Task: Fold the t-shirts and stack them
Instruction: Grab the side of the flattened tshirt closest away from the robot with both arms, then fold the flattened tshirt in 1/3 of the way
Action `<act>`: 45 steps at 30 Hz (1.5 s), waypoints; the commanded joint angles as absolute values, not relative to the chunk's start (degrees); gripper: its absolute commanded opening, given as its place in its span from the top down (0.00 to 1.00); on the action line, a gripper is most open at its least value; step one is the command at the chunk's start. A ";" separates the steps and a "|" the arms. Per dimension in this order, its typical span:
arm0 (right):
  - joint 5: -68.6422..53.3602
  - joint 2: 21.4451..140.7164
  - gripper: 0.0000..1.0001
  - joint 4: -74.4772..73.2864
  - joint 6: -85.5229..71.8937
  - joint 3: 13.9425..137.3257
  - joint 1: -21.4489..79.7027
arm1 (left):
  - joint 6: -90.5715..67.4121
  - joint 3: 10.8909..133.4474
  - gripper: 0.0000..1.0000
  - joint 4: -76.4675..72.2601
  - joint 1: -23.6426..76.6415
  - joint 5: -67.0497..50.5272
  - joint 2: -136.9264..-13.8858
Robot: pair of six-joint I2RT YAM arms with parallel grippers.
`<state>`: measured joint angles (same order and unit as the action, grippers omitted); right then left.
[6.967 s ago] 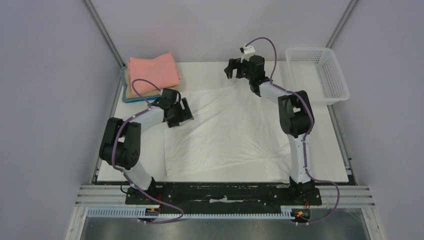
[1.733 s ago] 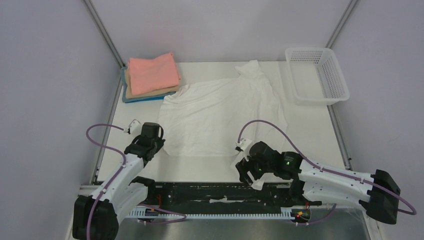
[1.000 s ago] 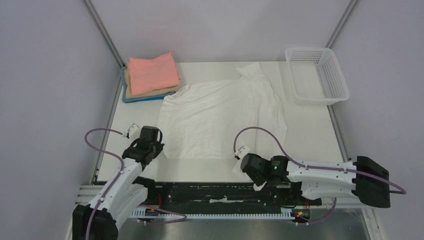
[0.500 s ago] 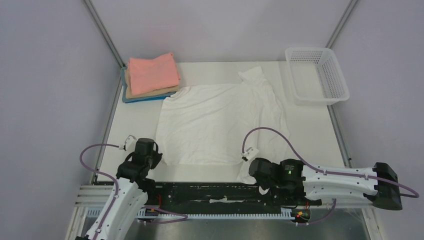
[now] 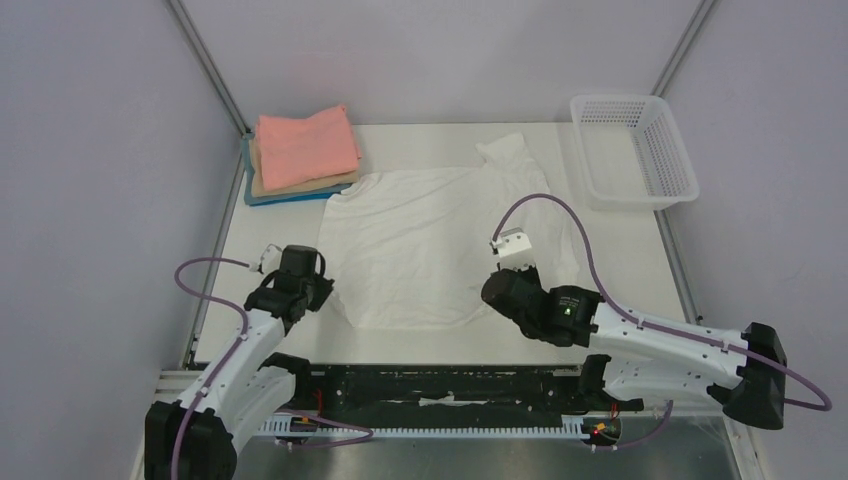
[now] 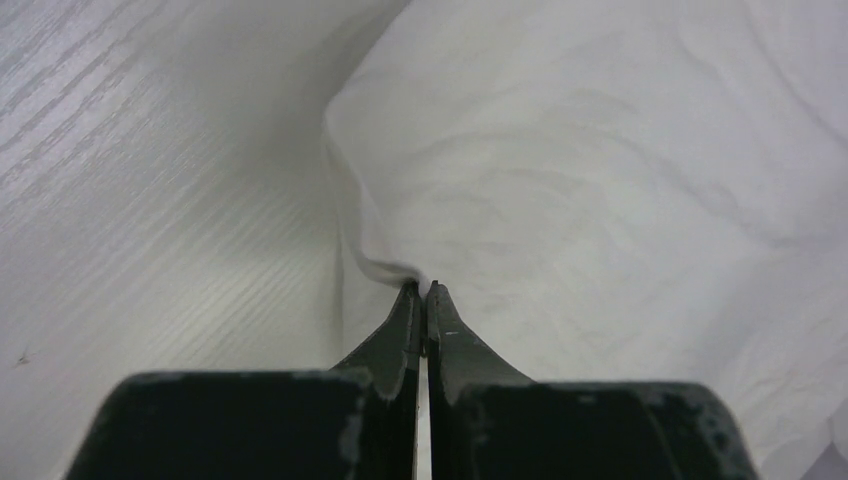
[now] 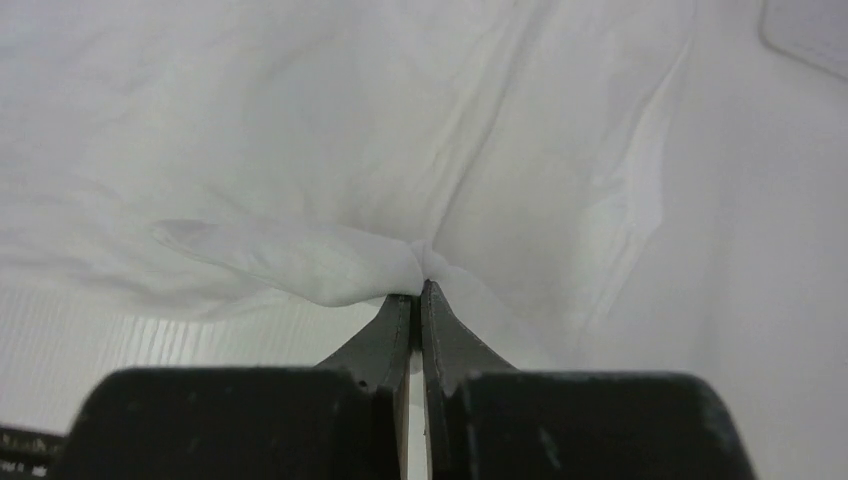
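Observation:
A white t-shirt (image 5: 420, 235) lies spread on the table, one sleeve (image 5: 505, 148) reaching toward the back. My left gripper (image 5: 318, 296) is shut on its near-left hem corner; the left wrist view has the cloth edge (image 6: 385, 265) pinched at the fingertips (image 6: 426, 288). My right gripper (image 5: 492, 290) is shut on the near sleeve by the shoulder, lifted and bunched (image 7: 330, 265) at its tips (image 7: 418, 285). Folded salmon-pink (image 5: 305, 145), tan (image 5: 300, 184) and blue (image 5: 270, 198) t-shirts form a stack at the back left.
A white mesh basket (image 5: 632, 148) stands at the back right. Metal frame posts rise at both back corners. The black base rail (image 5: 440, 385) runs along the near table edge, with the right arm (image 5: 680, 345) stretched above it.
Both grippers have carried the shirt's near side away from the table's near edge, toward the back. The right gripper rose and moved furthest, lifting the near sleeve.

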<state>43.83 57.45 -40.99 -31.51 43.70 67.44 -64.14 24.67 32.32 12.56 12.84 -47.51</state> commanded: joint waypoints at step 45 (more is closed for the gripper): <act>33.84 107.58 0.66 0.57 32.80 75.03 31.51 | -66.22 36.20 0.69 15.45 8.17 31.71 -69.41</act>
